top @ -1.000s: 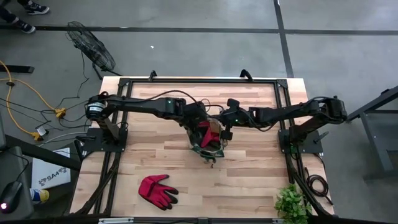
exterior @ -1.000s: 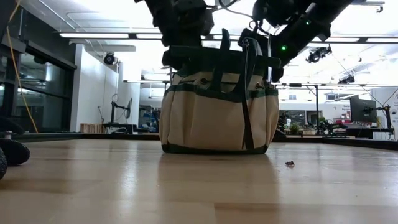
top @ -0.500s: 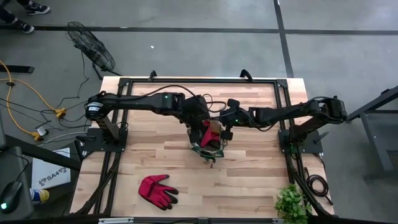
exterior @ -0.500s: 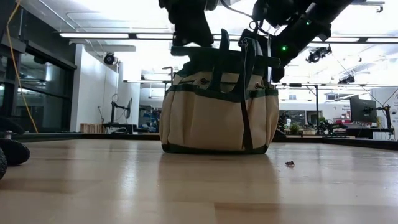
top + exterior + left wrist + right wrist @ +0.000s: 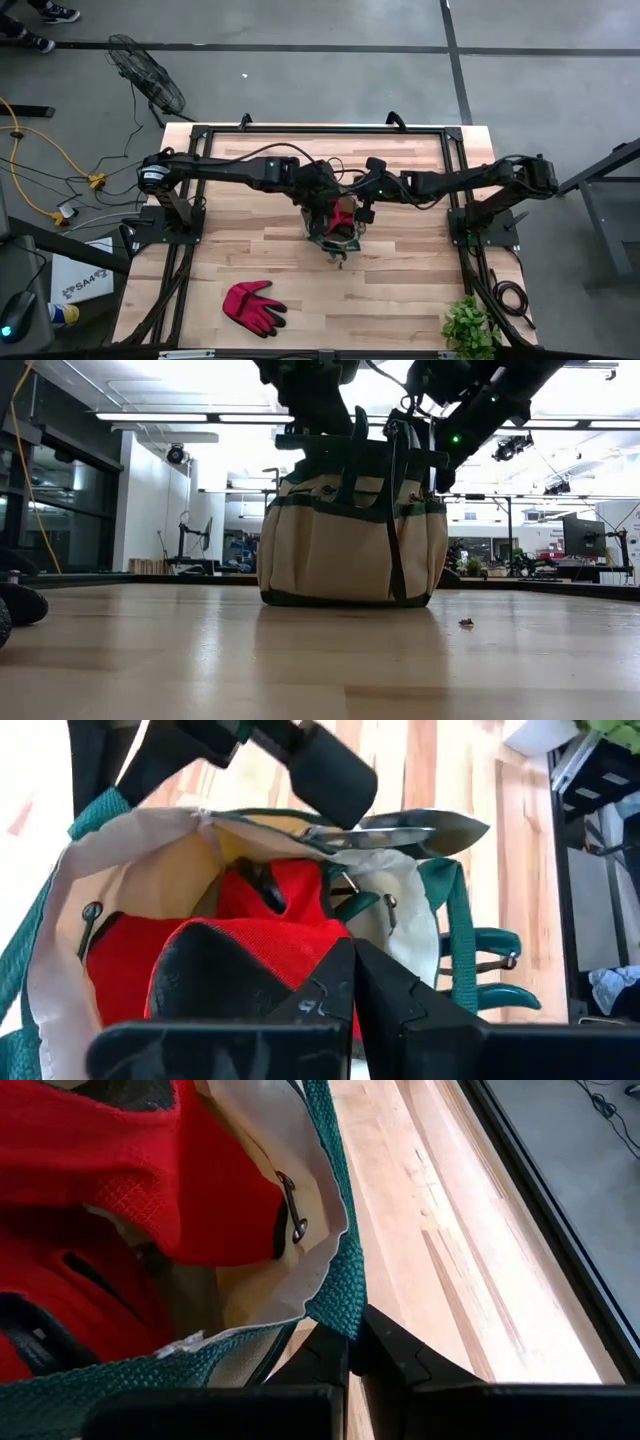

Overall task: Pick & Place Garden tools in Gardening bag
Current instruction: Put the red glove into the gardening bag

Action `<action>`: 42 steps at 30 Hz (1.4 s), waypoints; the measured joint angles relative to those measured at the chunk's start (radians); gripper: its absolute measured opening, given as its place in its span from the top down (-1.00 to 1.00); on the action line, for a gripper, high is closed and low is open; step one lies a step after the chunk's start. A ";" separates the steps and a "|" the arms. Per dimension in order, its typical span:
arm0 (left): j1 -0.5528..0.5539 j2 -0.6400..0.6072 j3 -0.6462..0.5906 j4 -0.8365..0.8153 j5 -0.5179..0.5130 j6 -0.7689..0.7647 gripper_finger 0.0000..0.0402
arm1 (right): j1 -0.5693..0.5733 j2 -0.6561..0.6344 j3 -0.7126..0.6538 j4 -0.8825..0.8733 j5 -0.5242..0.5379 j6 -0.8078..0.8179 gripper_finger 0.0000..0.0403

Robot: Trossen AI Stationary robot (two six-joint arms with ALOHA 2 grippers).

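The bag [image 5: 335, 228] stands mid-worktop [image 5: 400, 290]; the right gripper [image 5: 350, 1355], fingers shut, pinches its rim, and the left gripper [image 5: 352, 982] hangs over its mouth, fingers closed on nothing. If the right pulls, the bag could tip; a glove [image 5: 252, 305] lies well apart from the bag.

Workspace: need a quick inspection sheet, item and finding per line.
Surface: wooden table, small dark speck near the bag.
Job's things: gardening bag upright mid-table, red fabric inside, a silver trowel just outside the rim, green-handled pruners in an outer pocket; red glove lies on the table in front.
Clutter: leafy plant at a front table corner.
Grippers: left gripper shut, over the bag's mouth, grip on anything unclear; right gripper shut on the bag's green rim.
Cables: yellow cable on the floor, left.
Surroundings: fan on the floor; a person's shoes at the far edge.
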 joint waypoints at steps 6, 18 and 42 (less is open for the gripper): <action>0.002 0.012 -0.049 -0.010 -0.023 -0.042 1.00 | -0.001 0.000 0.000 0.000 0.001 0.000 0.98; 0.003 0.087 -0.167 0.185 -0.041 -0.144 1.00 | -0.002 0.000 -0.001 0.000 0.004 0.001 0.98; 0.002 0.070 -0.081 0.049 -0.089 -0.099 1.00 | -0.002 0.000 -0.002 0.008 0.004 0.005 0.98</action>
